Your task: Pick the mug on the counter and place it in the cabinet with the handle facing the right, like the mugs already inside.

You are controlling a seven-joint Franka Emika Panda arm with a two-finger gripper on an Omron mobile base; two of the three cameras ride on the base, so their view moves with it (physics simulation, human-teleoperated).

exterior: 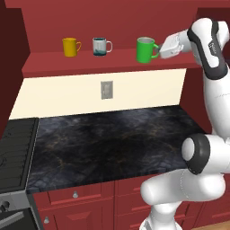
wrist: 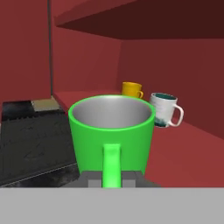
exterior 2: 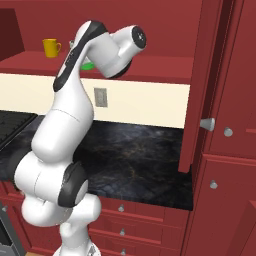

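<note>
On the cabinet (exterior: 27, 67) shelf, left to right, stand a yellow mug (exterior: 70, 46) and a white-and-teal mug (exterior: 100, 46); right of them, the green mug (exterior: 145, 49) is held at the shelf's front edge, upright. Its handle (exterior: 156, 48) points right, clenched between the fingers (exterior: 160, 51) of the gripper. This looks like the placing step; next, likely carry the mug further left and back into the cabinet before releasing it. The dark surface (exterior: 108, 139) lies below.
</note>
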